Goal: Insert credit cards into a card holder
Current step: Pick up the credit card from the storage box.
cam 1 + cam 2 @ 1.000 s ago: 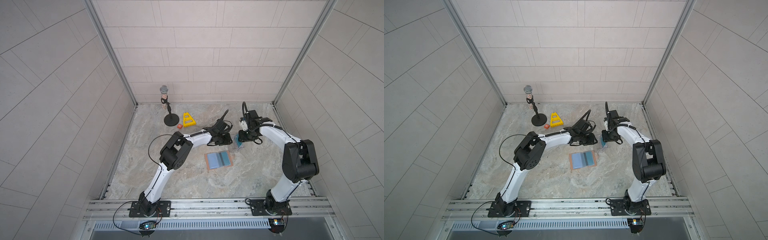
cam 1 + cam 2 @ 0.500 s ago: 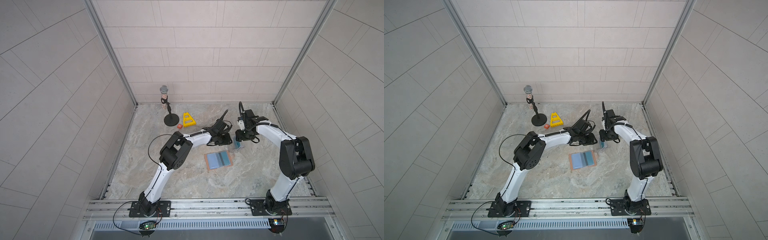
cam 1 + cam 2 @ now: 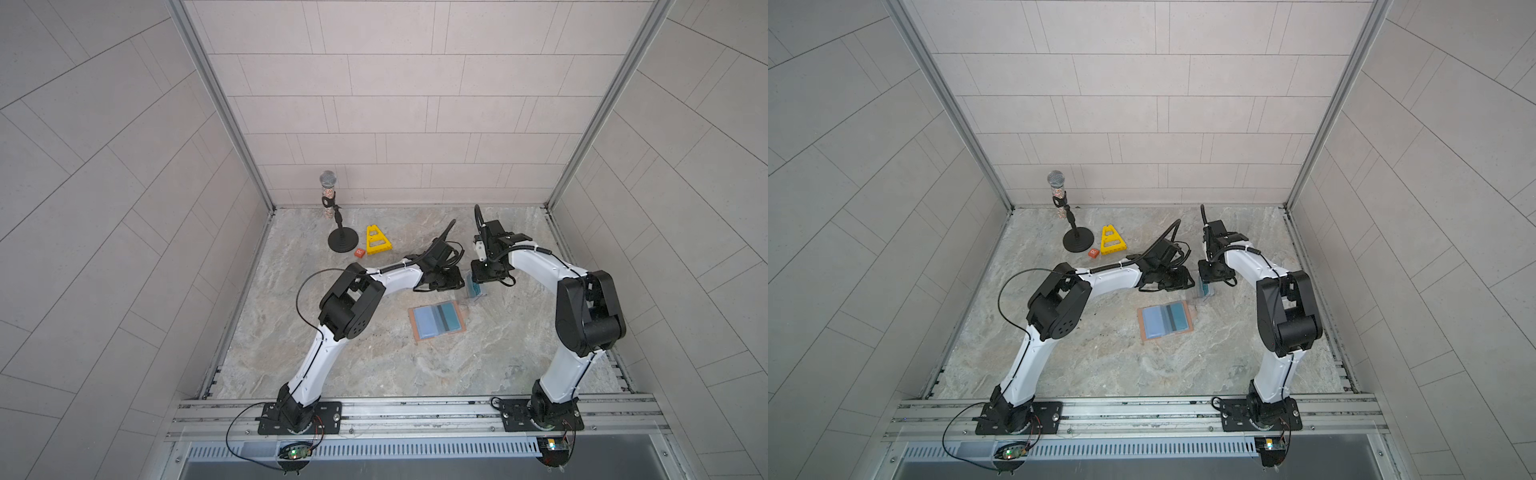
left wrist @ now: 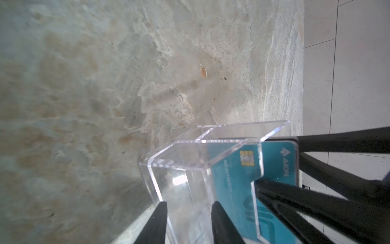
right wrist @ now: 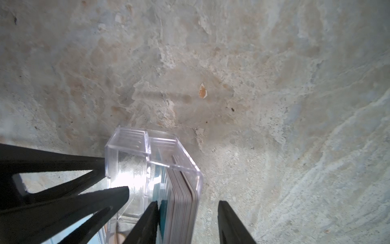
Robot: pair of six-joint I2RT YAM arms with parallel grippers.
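The tan-pink card holder (image 3: pixel 414 330) lies open on the marble floor, with a light blue card (image 3: pixel 428 325) and a teal card (image 3: pixel 451 318) showing in it. Behind it stands a clear plastic stand (image 3: pixel 476 292) with a stack of credit cards (image 5: pixel 181 190) on edge. A teal card (image 4: pixel 232 179) faces the front of that stack. My left gripper (image 4: pixel 188 202) is shut on the stand's empty front compartment. My right gripper (image 5: pixel 187 202) is open astride the stack. One finger (image 5: pixel 147 221) presses the teal card's face; the other finger (image 5: pixel 230 224) stands clear of the stand's back wall.
A microphone on a round black base (image 3: pixel 343 242), a yellow triangular piece (image 3: pixel 377 241) and a small orange tile (image 3: pixel 360 252) sit at the back left. Both arms meet over the stand (image 3: pixel 1204 291), close to each other. Tiled walls enclose three sides.
My right gripper has shifted slightly toward the left arm and come down over the card stack in the stand. The left arm and the card holder have stayed put.
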